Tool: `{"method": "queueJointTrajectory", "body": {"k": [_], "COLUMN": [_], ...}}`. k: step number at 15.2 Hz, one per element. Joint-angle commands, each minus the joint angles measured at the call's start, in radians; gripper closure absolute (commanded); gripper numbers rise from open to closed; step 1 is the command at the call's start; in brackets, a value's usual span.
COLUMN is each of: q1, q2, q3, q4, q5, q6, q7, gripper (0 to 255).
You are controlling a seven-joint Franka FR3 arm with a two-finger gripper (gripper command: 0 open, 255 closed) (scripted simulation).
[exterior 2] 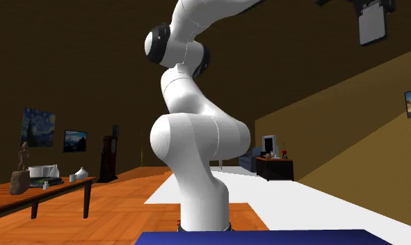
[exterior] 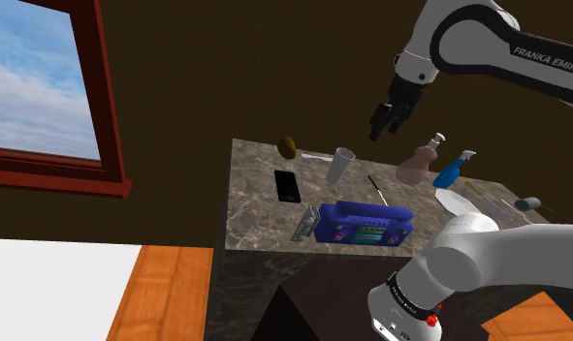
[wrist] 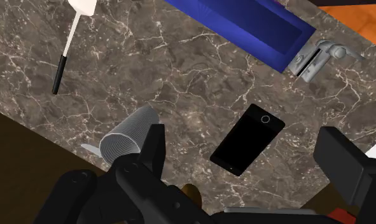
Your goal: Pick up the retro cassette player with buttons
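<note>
While my gripper (exterior: 386, 121) hangs high above the marble table (exterior: 260, 208), I see its fingers (wrist: 153, 147) spread wide, clasping nothing; the blue cassette player (exterior: 364, 225) lies along the table edge nearest the stand, a small grey object (exterior: 303, 223) just beside its end; a black phone (exterior: 287, 186) and a ribbed grey cup (exterior: 343, 165) sit farther from the stand.
</note>
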Motion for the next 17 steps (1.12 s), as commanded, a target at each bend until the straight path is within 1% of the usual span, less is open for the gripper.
{"method": "queueJointTrajectory", "body": {"k": [1,5,9,13,17], "q1": [0.0,0.063,0.107,0.119,0.104], "q2": [0.0,-0.157,-0.3,-0.417,-0.48], "q3": [0.0,-0.108,-0.238,-0.398,-0.591], "q4": [0.0,-0.196,-0.362,-0.495,-0.589], "q5": [0.0,-0.009,-0.048,-0.122,-0.231], "q6": [0.0,0.079,0.129,0.156,0.176], "q7": [0.0,-0.221,-0.448,-0.69,-0.95], "gripper": [0,0,0,0,0]}}
